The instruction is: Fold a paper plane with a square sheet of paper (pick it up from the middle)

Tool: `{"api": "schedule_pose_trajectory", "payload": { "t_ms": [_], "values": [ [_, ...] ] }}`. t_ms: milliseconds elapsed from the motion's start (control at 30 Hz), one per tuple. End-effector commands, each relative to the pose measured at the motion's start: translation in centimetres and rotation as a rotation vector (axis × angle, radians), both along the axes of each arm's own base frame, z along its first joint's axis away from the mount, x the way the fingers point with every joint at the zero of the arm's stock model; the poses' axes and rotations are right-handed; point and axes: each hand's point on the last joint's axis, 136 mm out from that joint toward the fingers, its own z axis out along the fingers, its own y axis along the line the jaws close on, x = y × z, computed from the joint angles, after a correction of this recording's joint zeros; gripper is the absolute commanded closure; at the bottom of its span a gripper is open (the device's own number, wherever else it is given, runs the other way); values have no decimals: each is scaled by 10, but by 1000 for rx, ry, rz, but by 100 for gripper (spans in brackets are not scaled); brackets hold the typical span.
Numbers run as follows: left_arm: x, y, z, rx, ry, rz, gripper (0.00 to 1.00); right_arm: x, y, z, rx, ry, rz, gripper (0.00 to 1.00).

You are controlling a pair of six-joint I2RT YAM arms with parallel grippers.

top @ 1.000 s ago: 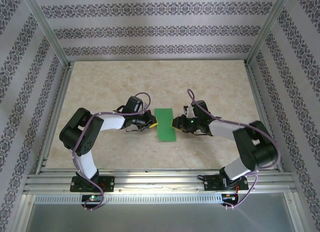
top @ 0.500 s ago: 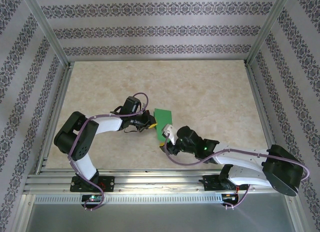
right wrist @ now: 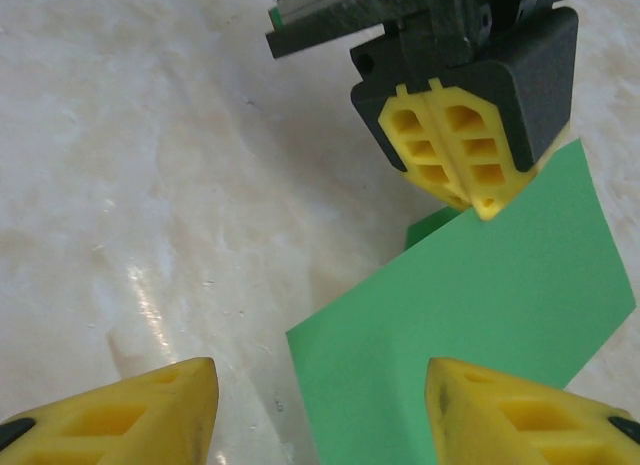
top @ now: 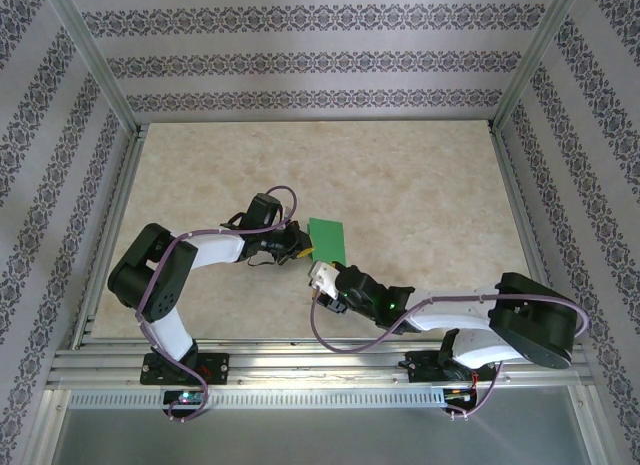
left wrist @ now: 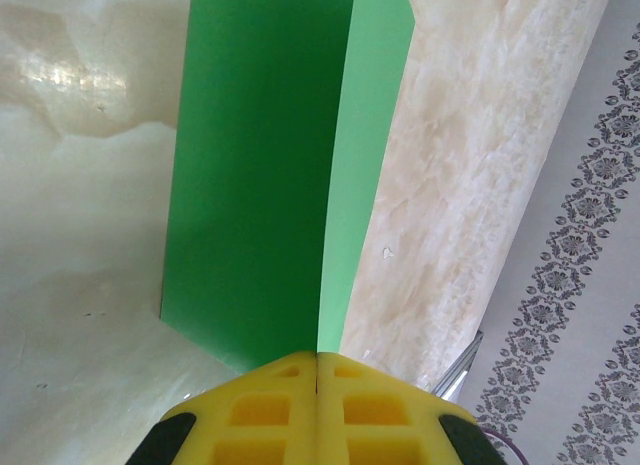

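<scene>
**A:** Start from the top camera. Where is the green sheet [top: 328,241]?

**B:** It is about mid-table [top: 420,185], folded into a narrow strip that runs away from the arm bases. The left gripper [top: 303,249] comes in from the left and meets the strip's left long edge about midway along it. The right gripper [top: 322,275] sits just beside the near end of the strip, pointing up towards it.

**A:** And the left wrist camera?

**B:** The left gripper [left wrist: 316,360] has its yellow pads pressed flat together with the green sheet [left wrist: 260,165] pinched in the seam. From there the paper stretches away over the marbled table [left wrist: 70,185]. A darker panel lies to the left of a crease and a lighter, narrower one to the right. The paper is plain green.

**A:** Right wrist?

**B:** The right gripper [right wrist: 320,385] stands with its jaws roughly half apart, a yellow fingertip in each lower corner, and it grips nothing. The green sheet [right wrist: 470,305] lies in front of and between those tips, slanting up to the right. I cannot tell whether either tip touches it. Beyond it, the left gripper [right wrist: 468,190] is closed on the sheet's far edge, where a small flap of paper shows beneath its pads. The table [right wrist: 150,135] shines pale around it.
</scene>
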Motion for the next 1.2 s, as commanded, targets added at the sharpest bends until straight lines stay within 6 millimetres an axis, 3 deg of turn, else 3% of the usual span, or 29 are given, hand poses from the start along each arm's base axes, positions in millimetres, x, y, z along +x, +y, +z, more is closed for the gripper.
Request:
{"api": "schedule_pose_trajectory", "payload": {
  "t_ms": [0, 100, 567, 900, 1033, 1100, 1167],
  "values": [
    [-6, -4, 7, -22, 11, -16, 100, 12, 10, 9, -10, -76, -19, 44],
    [-6, -4, 8, -24, 8, -17, 100, 15, 9, 1, -59, -97, -35, 47],
    [-6, -5, 4, -28, 16, -11, 100, 12, 7, 2, -5, -84, -87, 73],
    [-6, -4, 3, -22, 16, -8, 100, 12, 2, 1, 28, -66, -120, 85],
    [-4, -5, 6, -26, 10, -9, 100, 12, 0, -1, 29, -55, -131, 99],
    [-5, -3, 6, -22, 8, -8, 100, 12, 0, 0, 38, -46, -137, 100],
    [-5, -1, 7, -7, 1, -5, 93, 12, 0, 0, 53, -33, -141, 100]
  ]
}}
